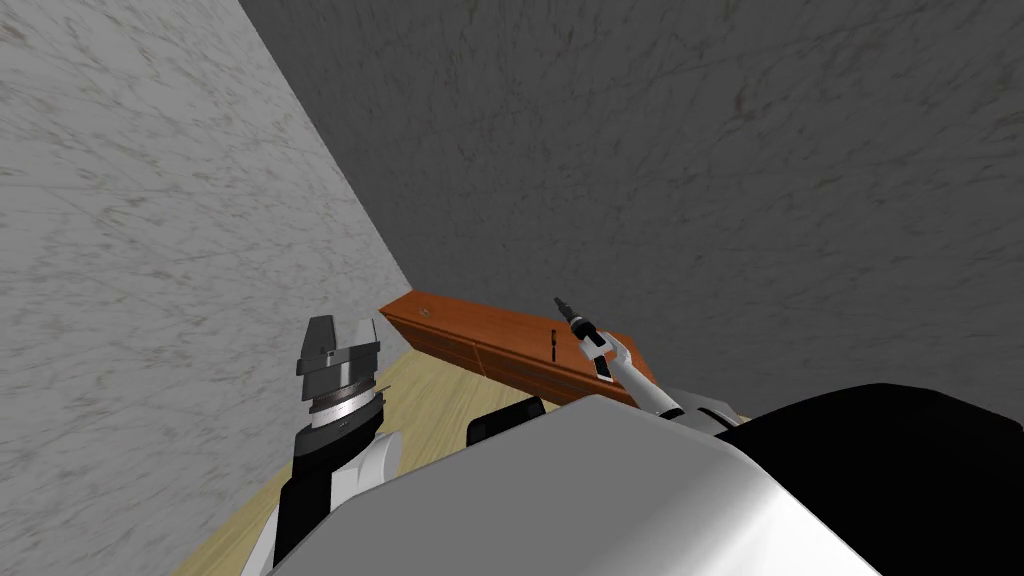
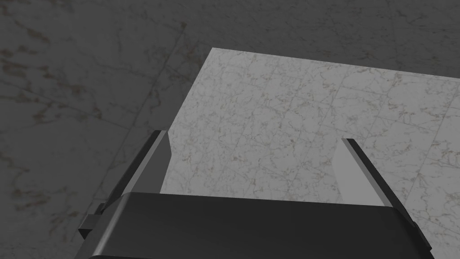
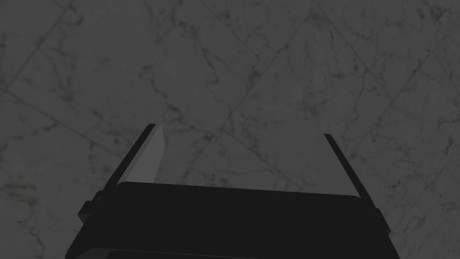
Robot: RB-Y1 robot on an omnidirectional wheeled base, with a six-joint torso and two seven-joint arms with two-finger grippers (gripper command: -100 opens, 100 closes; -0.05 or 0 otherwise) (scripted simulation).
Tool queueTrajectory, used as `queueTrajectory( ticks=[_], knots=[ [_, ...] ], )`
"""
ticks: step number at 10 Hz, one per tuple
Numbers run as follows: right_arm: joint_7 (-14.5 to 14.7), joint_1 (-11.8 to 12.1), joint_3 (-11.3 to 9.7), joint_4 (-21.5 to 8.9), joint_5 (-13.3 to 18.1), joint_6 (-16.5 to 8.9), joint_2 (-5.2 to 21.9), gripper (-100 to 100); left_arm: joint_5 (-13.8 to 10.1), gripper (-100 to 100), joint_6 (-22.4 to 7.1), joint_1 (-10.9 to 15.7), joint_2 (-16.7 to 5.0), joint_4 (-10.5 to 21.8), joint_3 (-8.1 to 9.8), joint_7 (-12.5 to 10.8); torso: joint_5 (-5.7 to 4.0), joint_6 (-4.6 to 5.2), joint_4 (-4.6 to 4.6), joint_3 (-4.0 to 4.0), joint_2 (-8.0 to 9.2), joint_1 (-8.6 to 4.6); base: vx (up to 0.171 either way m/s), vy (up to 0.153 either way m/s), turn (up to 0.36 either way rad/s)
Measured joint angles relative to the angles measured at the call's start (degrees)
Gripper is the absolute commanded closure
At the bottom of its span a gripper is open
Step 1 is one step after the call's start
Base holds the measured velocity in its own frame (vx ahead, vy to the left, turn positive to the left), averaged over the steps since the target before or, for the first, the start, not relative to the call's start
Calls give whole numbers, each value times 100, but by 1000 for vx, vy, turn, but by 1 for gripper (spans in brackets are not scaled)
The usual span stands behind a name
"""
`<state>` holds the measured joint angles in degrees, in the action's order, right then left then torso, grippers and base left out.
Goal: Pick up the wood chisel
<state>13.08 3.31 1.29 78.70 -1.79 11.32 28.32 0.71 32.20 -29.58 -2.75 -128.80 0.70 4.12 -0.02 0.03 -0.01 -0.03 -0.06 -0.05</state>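
Note:
A low reddish-brown cabinet [image 1: 500, 345] stands in the corner where two marbled walls meet. On its top lies a small dark slender thing [image 1: 553, 343], which may be the wood chisel. My right arm reaches over the cabinet's right part, and the right gripper [image 1: 566, 308] points up at the wall just right of and above that thing. In the right wrist view the right gripper [image 3: 240, 139] is open with nothing between its fingers. My left gripper [image 1: 340, 335] is raised near the left wall, short of the cabinet, and the left gripper [image 2: 256, 140] stands open and empty.
A light wood floor [image 1: 425, 410] runs between me and the cabinet. The pale marbled wall [image 1: 150, 250] is close on the left and a darker marbled wall [image 1: 700, 180] rises right behind the cabinet. A small round mark [image 1: 425, 312] sits on the cabinet's left end.

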Motion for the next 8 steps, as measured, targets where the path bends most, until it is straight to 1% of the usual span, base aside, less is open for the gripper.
queueTrajectory(
  ticks=[1,2,3,4,5,7,8],
  knots=[
    [39,43,18,-2,10,-133,1,-100,0,0,0,-1,0,0,1,0,0,6,0,0,1,1,-8,-3,-19],
    [57,39,20,-77,14,-167,3,-100,0,0,0,-1,0,0,1,0,0,7,-1,-1,-2,2,-14,2,244],
    [84,-22,18,-223,13,-208,61,-100,0,0,0,0,0,0,0,0,1,-1,-1,-2,-4,4,-16,-6,166],
    [98,-61,14,-406,9,-222,104,-100,0,0,0,-1,0,0,1,0,0,6,-1,-2,-3,2,-8,-4,-23],
    [98,-106,6,-564,6,-216,124,-100,0,0,0,-2,0,0,1,0,0,8,-1,-2,-4,2,-16,7,230],
    [132,-157,-3,-852,-3,-367,224,-100,0,0,0,-1,0,0,1,0,1,6,-1,-2,-3,4,-19,4,205],
    [184,-219,2,-1088,19,-381,220,-100,0,0,0,0,0,0,0,0,0,1,-1,-1,-2,6,-15,2,122]
  ],
)
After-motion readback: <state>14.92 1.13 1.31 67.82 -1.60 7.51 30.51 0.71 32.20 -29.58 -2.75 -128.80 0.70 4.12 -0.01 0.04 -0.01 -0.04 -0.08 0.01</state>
